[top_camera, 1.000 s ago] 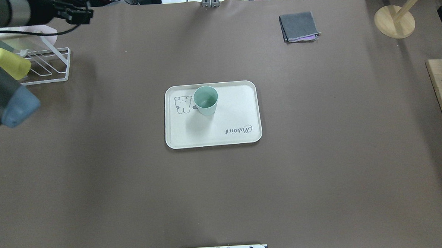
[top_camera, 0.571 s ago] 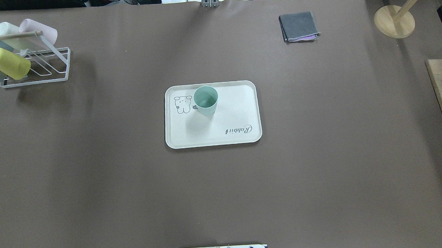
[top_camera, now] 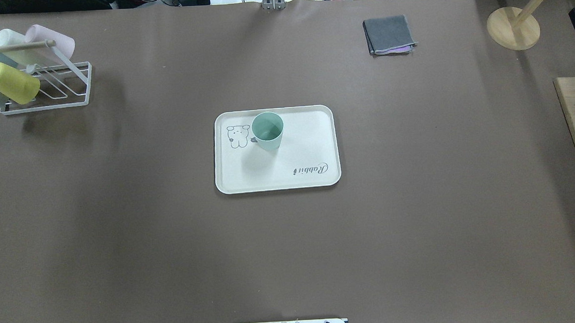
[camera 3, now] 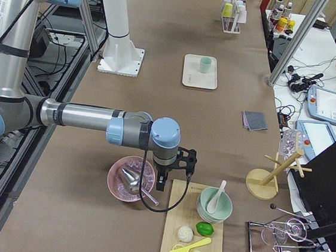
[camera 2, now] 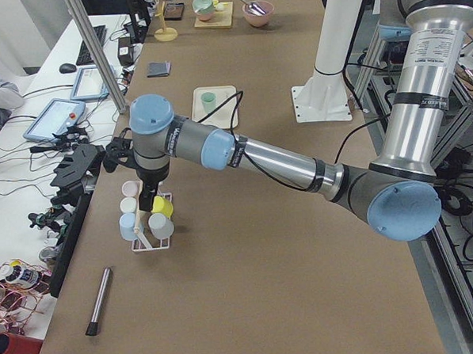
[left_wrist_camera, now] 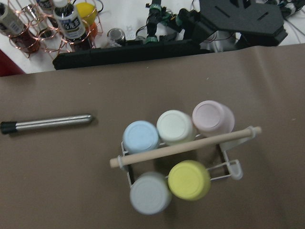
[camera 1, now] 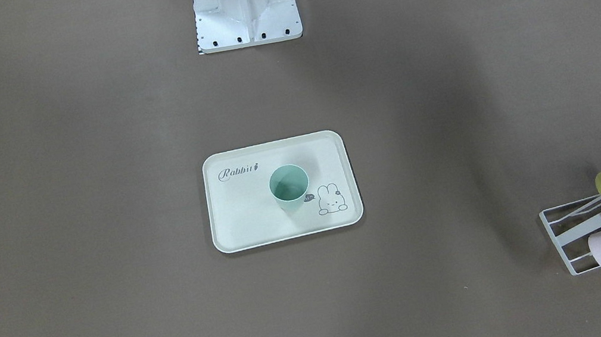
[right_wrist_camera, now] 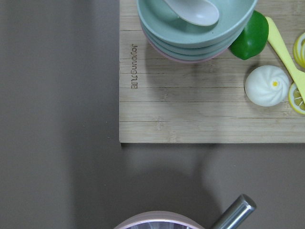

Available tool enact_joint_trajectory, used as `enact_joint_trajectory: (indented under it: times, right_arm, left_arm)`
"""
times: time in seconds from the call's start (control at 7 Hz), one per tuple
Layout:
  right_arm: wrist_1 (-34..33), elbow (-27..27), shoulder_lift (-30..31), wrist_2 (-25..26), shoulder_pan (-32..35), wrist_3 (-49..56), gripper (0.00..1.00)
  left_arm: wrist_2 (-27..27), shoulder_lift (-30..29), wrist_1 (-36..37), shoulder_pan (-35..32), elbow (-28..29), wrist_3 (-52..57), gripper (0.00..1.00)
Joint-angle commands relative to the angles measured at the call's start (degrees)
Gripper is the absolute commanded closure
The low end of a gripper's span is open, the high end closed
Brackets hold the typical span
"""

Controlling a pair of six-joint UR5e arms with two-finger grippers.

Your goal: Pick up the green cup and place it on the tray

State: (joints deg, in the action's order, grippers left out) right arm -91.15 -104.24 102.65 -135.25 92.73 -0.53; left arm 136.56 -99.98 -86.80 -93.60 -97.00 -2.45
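Note:
The green cup [top_camera: 267,131] stands upright and empty on the cream tray [top_camera: 297,151], next to the bunny drawing; the front-facing view shows the same cup [camera 1: 289,187] and tray [camera 1: 247,213]. No gripper is near them. My left gripper [camera 2: 146,201] shows only in the exterior left view, hanging over the cup rack, and it is open. My right gripper [camera 3: 163,183] shows only in the exterior right view, far from the tray between a pink bowl and a wooden board; it is open too.
A white wire rack [top_camera: 46,89] with several pastel cups lies at the far left corner. A folded grey cloth [top_camera: 388,34] and a wooden stand [top_camera: 512,28] sit at the back right. The wooden board [right_wrist_camera: 190,114] carries stacked bowls and food.
One second ago my left arm covered the rack at the overhead view's left edge; it has since left that view. The cup and tray have not moved.

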Motion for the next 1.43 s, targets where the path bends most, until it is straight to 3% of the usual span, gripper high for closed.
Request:
enact_joint_trajectory:
  times: [0.0,0.71,1.29]
  right_arm:
    - [0.0,0.1,0.0,0.2,0.0,0.0,0.00]
    - [0.0,0.0,0.0,0.2,0.0,0.0,0.00]
    - [0.0,0.0,0.0,0.1,0.0,0.0,0.00]
  left_arm:
    - [-4.1,6.2,3.7,-0.9,0.3,4.6,0.03]
    - [-5.1,14.8,-0.5,-0.7,-0.6,6.2,0.03]
    - [-4.6,15.5,-0.7,-0.7,-1.1,6.1,0.03]
